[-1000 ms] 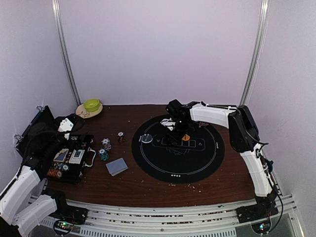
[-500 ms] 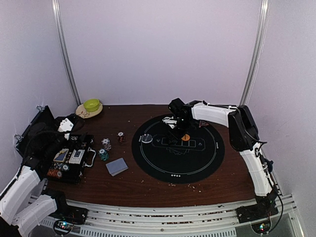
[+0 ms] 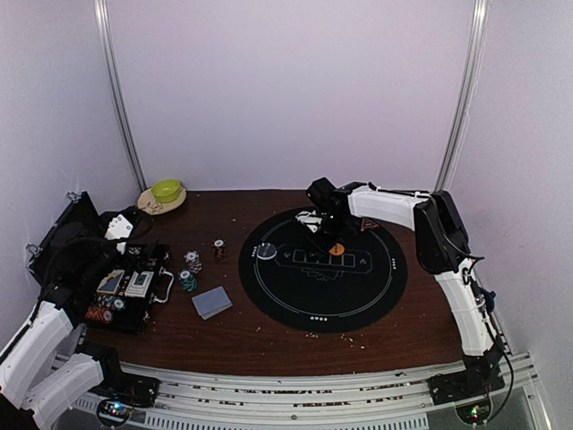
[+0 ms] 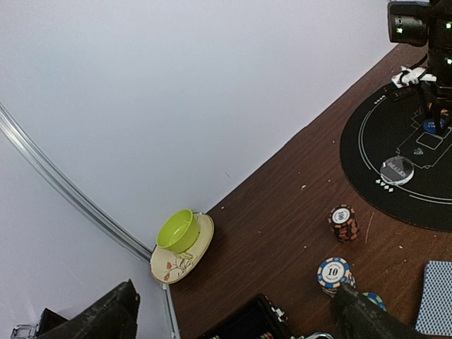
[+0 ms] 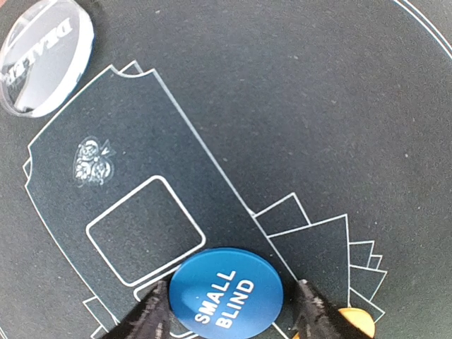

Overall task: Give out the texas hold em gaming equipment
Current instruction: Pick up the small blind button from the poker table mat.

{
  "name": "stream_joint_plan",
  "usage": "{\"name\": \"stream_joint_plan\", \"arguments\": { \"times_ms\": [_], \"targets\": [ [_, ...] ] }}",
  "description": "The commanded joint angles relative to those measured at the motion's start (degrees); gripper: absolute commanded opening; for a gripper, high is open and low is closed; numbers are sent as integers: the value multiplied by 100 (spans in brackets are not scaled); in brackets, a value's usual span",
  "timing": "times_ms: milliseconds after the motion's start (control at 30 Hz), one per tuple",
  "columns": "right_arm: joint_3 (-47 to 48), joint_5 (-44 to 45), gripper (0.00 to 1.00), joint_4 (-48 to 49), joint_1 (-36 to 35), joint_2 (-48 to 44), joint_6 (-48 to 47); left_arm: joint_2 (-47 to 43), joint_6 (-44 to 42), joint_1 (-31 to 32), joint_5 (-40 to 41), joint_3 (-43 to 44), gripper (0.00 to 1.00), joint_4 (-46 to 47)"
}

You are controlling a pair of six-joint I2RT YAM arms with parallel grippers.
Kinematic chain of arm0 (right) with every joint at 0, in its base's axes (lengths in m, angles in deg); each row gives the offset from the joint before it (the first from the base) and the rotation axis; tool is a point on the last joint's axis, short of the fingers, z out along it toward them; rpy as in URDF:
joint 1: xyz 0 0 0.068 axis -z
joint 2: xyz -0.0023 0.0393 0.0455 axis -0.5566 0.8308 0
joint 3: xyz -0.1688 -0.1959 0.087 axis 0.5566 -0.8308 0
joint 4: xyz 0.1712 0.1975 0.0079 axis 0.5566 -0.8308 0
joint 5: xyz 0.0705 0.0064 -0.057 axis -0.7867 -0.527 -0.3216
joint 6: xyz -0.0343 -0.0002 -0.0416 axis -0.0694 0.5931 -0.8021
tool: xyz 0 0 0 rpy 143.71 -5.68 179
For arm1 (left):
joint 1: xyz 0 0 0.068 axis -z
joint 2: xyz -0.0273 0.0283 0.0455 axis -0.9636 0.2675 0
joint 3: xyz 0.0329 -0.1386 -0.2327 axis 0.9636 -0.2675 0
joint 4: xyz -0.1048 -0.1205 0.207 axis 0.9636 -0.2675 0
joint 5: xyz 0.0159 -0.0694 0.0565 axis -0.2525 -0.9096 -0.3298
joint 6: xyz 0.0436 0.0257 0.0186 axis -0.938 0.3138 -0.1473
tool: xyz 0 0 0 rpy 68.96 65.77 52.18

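So the right end effector (image 5: 229, 311) is sitting low over the black felt mat (image 5: 339, 106) with its fingers (image 5: 150, 319) apart. They're straddling the blue SMALL BLIND button (image 5: 226, 295), which lies flat on the printed card outlines right between them. Looks like a sliver of mat shows on each side, so I'd say it isn't pinched yet. Tip for this step: it's a thin flat disc, so get the tips right down to the felt, keep it centred, and squeeze straight across its widest part or it'll pop out sideways. Watch the orange button (image 5: 357, 323) just outside the right-hand finger. The clear dealer button (image 5: 44, 56) is well off, up and left of the fingers. The left end effector (image 4: 233, 304) hangs wide open and empty, with the chip stacks (image 4: 333, 272) on the tabletop (image 4: 282, 219) just beside one finger.
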Motion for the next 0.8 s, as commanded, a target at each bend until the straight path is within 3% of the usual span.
{"name": "stream_joint_plan", "arguments": {
  "times_ms": [0,200,767],
  "targets": [
    [23,336,56,-185,-82,177,-67,-47,-17,-44,-60,-15,98,213],
    [47,444,47,-178,-123,158,-46,-37,-19,-44,-60,-20,98,212],
    [51,552,49,114,-102,-413,60,-54,-11,-43,-25,-10,98,213]
  ]
}}
